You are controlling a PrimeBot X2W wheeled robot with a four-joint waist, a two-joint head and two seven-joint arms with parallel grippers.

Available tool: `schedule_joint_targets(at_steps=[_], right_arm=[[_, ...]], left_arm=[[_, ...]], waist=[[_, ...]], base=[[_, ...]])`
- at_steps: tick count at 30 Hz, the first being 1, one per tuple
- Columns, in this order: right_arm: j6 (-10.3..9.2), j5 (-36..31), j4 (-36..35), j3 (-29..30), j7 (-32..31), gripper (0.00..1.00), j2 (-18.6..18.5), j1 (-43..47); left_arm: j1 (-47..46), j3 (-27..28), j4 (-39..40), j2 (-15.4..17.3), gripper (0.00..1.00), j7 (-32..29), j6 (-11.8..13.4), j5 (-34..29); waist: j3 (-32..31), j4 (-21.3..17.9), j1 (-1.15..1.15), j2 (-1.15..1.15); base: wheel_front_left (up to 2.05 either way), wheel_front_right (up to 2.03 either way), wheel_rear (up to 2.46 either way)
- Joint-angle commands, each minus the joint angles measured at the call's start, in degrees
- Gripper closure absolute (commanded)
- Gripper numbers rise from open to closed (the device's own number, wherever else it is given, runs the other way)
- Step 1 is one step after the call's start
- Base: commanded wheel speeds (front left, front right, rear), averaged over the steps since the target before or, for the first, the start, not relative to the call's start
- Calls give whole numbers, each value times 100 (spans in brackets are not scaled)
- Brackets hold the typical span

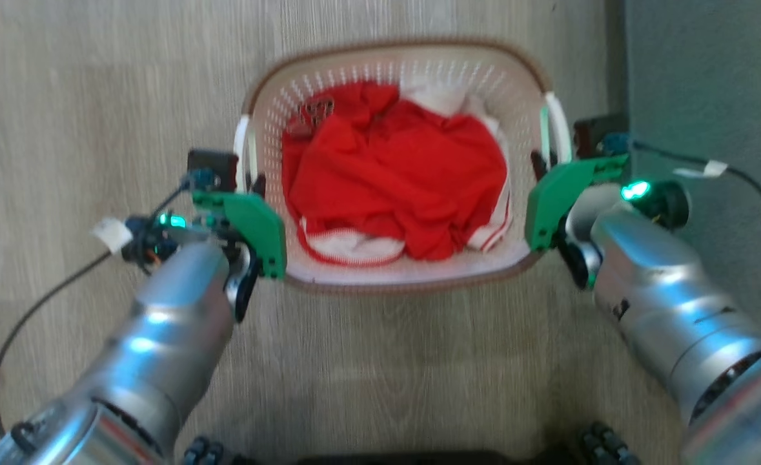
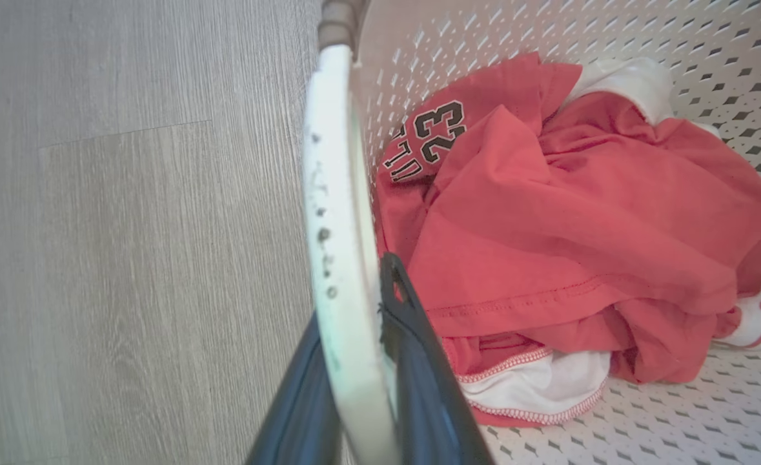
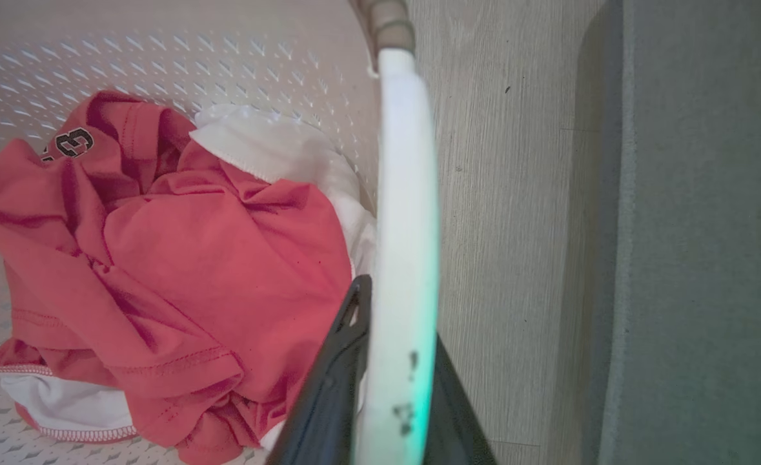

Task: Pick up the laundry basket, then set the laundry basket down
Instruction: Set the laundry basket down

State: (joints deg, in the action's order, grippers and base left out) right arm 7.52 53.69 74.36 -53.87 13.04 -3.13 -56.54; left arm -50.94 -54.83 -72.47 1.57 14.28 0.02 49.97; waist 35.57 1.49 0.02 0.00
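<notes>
The cream perforated laundry basket (image 1: 328, 90) with its brown rim sits between my arms, holding red and white clothes (image 1: 396, 174). My left gripper (image 1: 254, 184) is shut on the basket's white left handle (image 2: 338, 213), one dark finger (image 2: 419, 361) inside the basket and one outside. On the other side, my right gripper (image 1: 541, 165) is shut on the white right handle (image 3: 406, 213), its inner finger (image 3: 335, 374) next to the clothes. From the head view I cannot tell whether the basket rests on the floor or hangs above it.
Pale wood-look flooring (image 1: 96, 97) lies all around. A grey wall or cabinet face (image 1: 709, 97) rises close to the right of the basket and my right arm. Black cables trail from both wrists.
</notes>
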Motion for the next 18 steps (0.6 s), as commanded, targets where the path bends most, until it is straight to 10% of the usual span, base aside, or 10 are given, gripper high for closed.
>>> schedule_joint_targets(at_steps=[1,18], right_arm=[[-3,-127,-42,23,83,100,-49,-13],[-3,-1477,-41,1316,32,100,-103,-515]], left_arm=[[-173,102,50,219,100,69,23,-88],[-700,456,444,246,100,72,177,-562]], waist=[[370,27,-2,0],[1299,184,-2,0]], base=[[0,0,0],[0,0,0]])
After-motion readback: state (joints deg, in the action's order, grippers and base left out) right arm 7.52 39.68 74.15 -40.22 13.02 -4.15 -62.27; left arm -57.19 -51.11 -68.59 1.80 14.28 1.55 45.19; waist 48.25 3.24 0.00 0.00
